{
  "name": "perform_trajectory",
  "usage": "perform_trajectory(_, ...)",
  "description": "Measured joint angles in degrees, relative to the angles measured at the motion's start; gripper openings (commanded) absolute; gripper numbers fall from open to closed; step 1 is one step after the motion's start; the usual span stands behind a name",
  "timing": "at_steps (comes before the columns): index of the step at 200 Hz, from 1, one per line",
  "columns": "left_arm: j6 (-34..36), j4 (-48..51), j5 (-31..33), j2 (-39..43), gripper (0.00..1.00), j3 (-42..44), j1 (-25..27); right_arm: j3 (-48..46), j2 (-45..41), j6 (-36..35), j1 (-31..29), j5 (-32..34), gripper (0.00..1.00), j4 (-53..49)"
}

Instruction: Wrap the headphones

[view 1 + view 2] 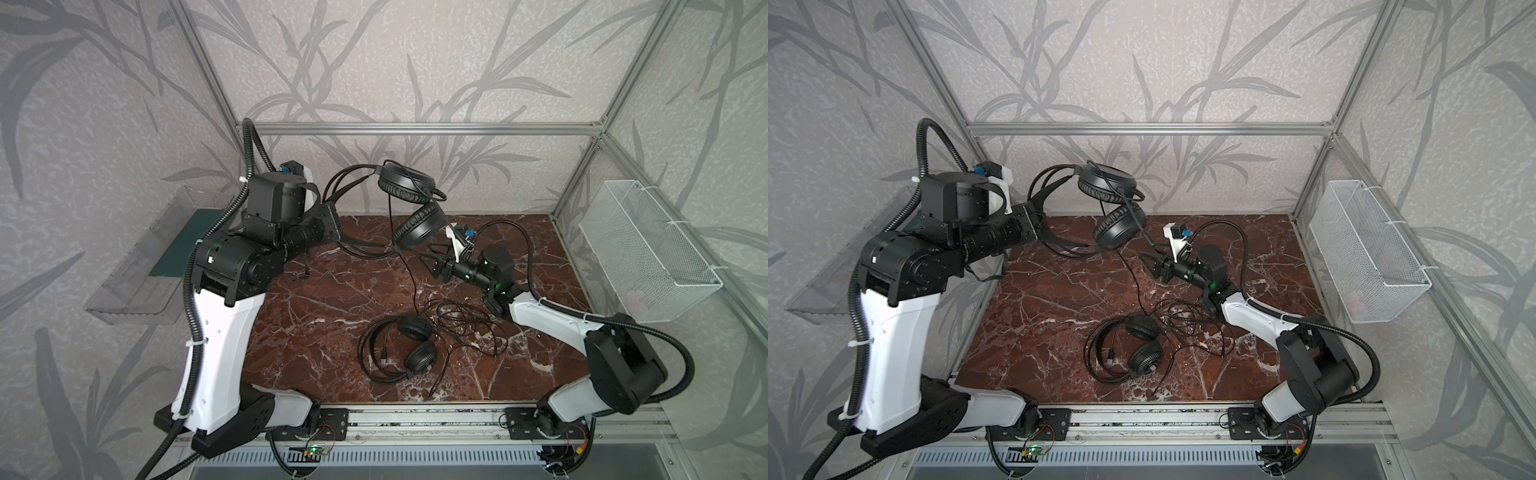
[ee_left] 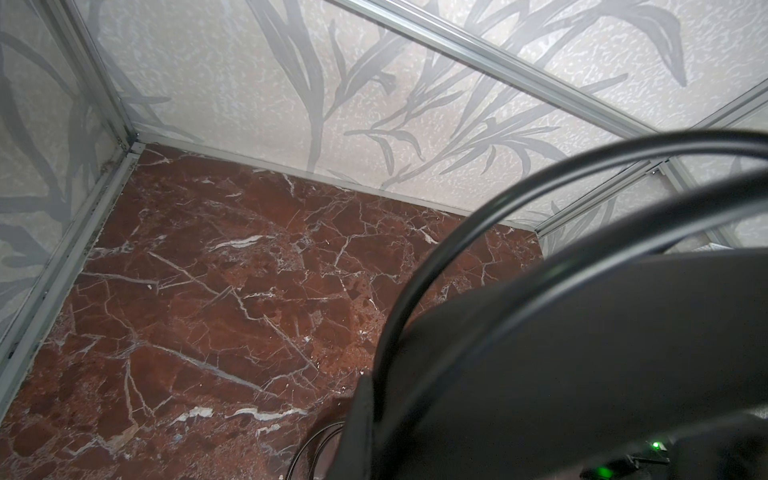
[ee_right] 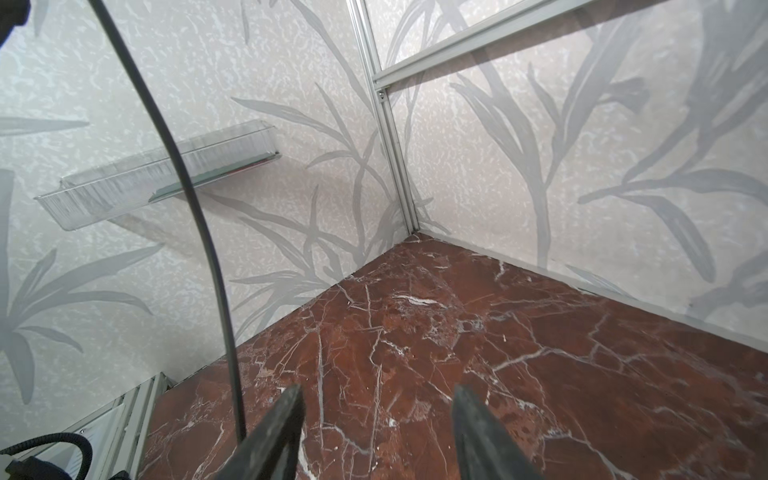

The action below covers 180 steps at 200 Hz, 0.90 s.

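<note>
Currently left pincer (image 1: 336, 230) is clamped on the headband (image 2: 409, 293) of the raised headset (image 1: 405, 183), which hangs over the worktop's (image 1: 307, 316) back edge. Right pincer (image 3: 376, 390) gapes empty, the cable (image 3: 199, 232) just beside one finger. Second headset (image 1: 420, 356) lies near the front edge, with open worktop to its left.

There are two headsets (image 1: 417, 226) (image 1: 420, 356), two arms (image 1: 224, 332) (image 1: 548, 320), one wire basket (image 1: 648, 249), one clear tray (image 1: 133, 282) and one table (image 1: 316, 316). Each headset has two earcups and one cable.

marble table (image 1: 316, 307) | mesh basket (image 1: 648, 249), right wall | clear tray (image 1: 133, 291), left wall
</note>
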<state>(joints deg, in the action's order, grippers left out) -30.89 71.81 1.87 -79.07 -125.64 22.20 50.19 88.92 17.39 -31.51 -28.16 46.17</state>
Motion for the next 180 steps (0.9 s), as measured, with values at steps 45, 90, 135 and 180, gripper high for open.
perform_trajectory(45,-0.79,0.37,-0.44,-2.27,0.00,-3.04,-1.64,1.40,5.55,-0.28,-3.41,-0.74,0.56,3.96)
perform_trajectory(90,-0.85,0.61,-0.48,-4.74,0.00,-3.56,-2.62,-6.25,-0.57,-0.74,-3.04,2.69,0.56,4.52)
perform_trajectory(135,-1.09,0.61,-0.50,-6.29,0.00,-3.65,-2.84,-10.32,-6.08,-0.26,-3.74,3.85,0.56,4.57)
perform_trajectory(180,-2.05,0.57,-0.52,-6.58,0.00,-3.65,-2.89,-6.88,2.95,-0.20,-6.43,3.43,0.55,5.07)
